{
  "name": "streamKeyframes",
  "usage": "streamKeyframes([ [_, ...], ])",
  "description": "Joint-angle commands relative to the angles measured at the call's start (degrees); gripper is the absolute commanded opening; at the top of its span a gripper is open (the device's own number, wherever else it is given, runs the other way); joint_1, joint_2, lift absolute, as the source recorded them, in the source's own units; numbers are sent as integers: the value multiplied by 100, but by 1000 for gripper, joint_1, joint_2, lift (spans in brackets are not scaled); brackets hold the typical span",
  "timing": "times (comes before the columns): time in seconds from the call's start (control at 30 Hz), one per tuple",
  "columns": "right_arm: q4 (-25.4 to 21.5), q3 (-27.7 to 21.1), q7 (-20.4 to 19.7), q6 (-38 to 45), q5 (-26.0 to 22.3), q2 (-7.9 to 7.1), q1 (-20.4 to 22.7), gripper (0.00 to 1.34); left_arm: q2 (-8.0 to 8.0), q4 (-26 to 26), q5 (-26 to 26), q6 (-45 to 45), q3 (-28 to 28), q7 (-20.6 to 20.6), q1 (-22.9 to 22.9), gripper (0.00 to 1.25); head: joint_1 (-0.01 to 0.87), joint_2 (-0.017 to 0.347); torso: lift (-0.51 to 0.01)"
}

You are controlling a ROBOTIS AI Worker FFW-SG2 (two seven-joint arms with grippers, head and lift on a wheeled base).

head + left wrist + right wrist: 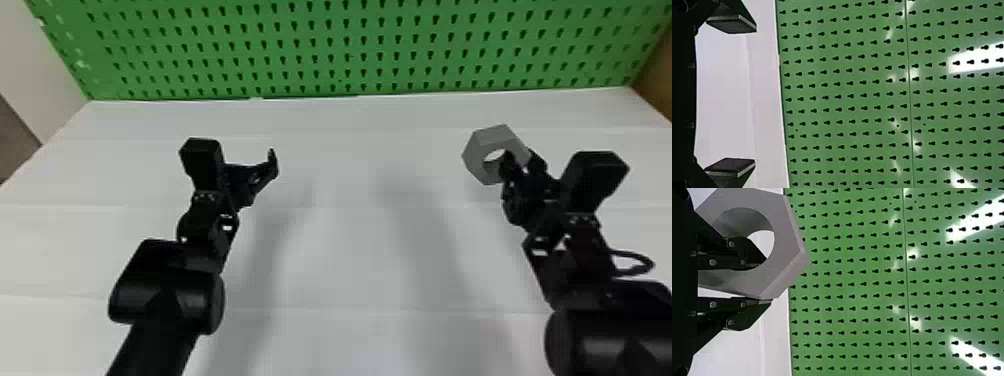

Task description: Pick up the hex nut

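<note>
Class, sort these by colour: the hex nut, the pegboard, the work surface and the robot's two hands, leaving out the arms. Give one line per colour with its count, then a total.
Grey: 1, hex nut
Green: 1, pegboard
White: 1, work surface
Black: 2, left hand and right hand
Total: 5

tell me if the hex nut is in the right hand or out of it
In: the hex nut is gripped by the right hand, one finger through its hole and the other against its outer side.

Grey hex nut [504, 139] — in right fingers [538, 163]
</note>
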Motion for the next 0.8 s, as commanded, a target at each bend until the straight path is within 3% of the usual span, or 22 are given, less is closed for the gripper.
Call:
streamKeyframes([
  [0.0, 13, 15, 0, 0, 3, 5, -1, 284, 0, 3, 0, 0, -6, 0, -1, 1160, 785, 149, -89],
  [0.77, 250, 112, 0, -184, -147, 5, -124, 284, -8, -15, -70, -9, -94, 9, -115, 1160, 785, 149, -89],
])
